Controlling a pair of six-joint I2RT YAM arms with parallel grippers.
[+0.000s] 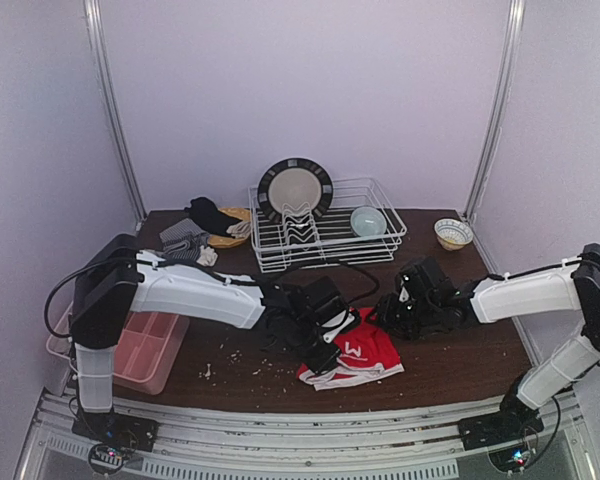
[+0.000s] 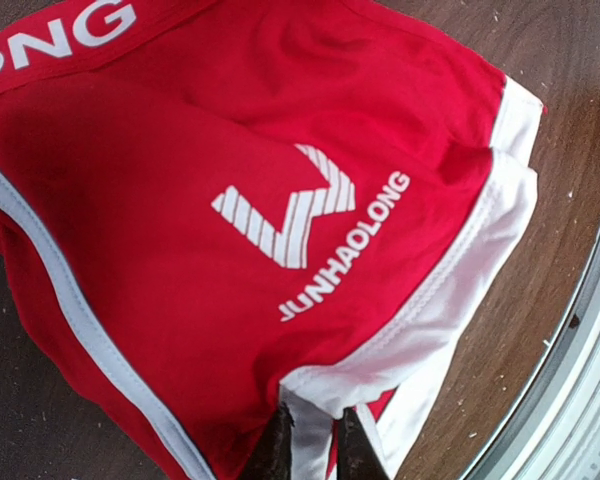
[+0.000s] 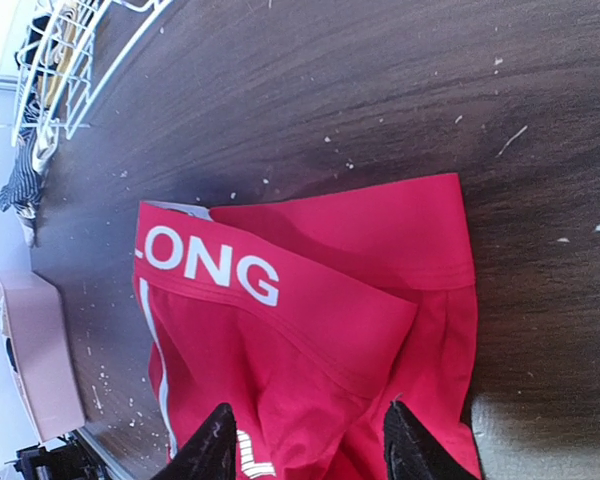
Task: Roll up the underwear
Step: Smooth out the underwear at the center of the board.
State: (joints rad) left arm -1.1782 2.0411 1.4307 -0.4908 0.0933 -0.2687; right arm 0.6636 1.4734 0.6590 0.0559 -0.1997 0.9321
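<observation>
Fig. 1. Workspace as I see it from the remote station, with places given from the white wire dish rack [image 1: 270, 255].

(a) Rack contents: a plate [image 1: 295, 188] with a dark striped rim stands upright at its left end, and a pale blue bowl [image 1: 368, 220] sits at its right end.

(b) Just right of the rack, a small patterned bowl [image 1: 453, 233] stands on the table [image 1: 460, 350].

(c) Just left of the rack, a shallow yellow basket [image 1: 235, 238] holds a black cloth [image 1: 210, 212]. A striped cloth [image 1: 185, 242] lies at the basket's edge.

(d) Left of the rack and nearer the arm bases, a pink tray [image 1: 150, 355] sits at the table's edge. The left arm covers much of it, so I cannot read its contents.

(e) The red underwear [image 2: 280, 200] lies folded in front of the rack. The left gripper [image 2: 315, 450] pinches its white hem between nearly closed fingers. The right gripper [image 3: 315, 445] hovers above the waistband side, jaws spread wide and holding nothing.
</observation>
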